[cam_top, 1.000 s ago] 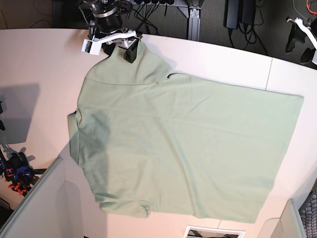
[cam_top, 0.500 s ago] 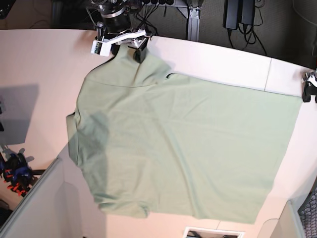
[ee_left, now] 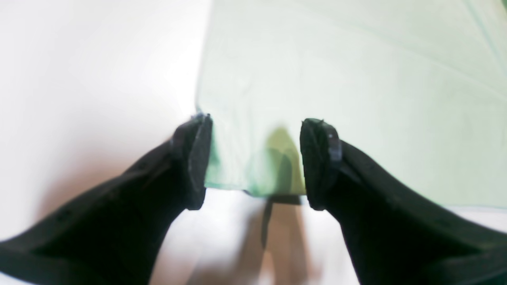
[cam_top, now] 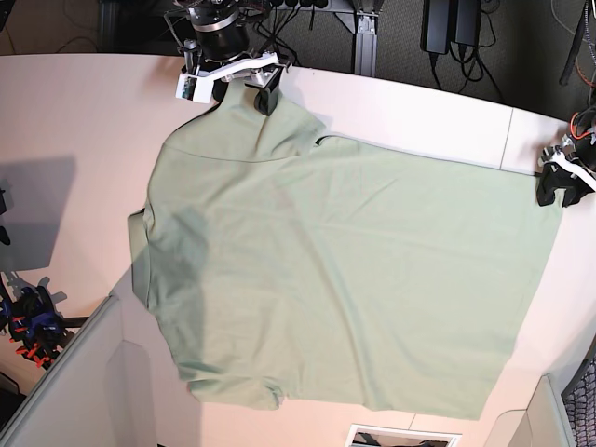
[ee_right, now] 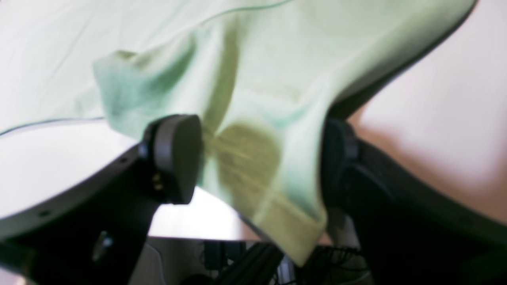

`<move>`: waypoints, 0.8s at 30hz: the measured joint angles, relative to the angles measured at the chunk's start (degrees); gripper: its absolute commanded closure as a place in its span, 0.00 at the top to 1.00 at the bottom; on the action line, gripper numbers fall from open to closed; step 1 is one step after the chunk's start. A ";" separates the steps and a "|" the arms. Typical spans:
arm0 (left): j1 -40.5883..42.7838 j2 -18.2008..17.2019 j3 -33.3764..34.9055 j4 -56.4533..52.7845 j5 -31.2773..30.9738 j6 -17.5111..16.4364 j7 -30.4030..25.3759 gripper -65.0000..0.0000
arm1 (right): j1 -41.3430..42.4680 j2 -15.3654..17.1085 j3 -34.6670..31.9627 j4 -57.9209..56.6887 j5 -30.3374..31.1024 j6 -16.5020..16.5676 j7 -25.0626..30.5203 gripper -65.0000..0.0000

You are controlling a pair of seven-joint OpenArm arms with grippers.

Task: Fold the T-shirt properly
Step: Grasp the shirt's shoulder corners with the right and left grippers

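The pale green T-shirt (cam_top: 345,279) lies spread flat on the white table (cam_top: 74,121), with one sleeve pointing to the back edge. My right gripper (cam_top: 247,93) is at that sleeve's tip. In the right wrist view its jaws stand apart (ee_right: 257,158) with lifted, bunched sleeve cloth (ee_right: 257,79) between them. My left gripper (cam_top: 562,186) is at the shirt's far right hem corner. In the left wrist view it is open (ee_left: 253,162), and its fingers straddle the corner of the cloth (ee_left: 336,79), low over the table.
The table's back edge, with cables and stands beyond it, is right behind the right gripper. A seam (cam_top: 507,140) crosses the table at the right. A grey panel (cam_top: 74,391) and coloured clamps (cam_top: 28,326) stand at the lower left.
My left gripper has come in from the far right edge and down onto the shirt's right hem corner. My right gripper has shifted slightly right, with the sleeve tip following it.
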 measured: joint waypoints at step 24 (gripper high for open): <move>1.95 -3.87 -7.58 -0.81 -10.21 -12.87 11.47 0.00 | -3.65 0.39 6.16 8.50 -1.49 -0.81 -9.51 0.00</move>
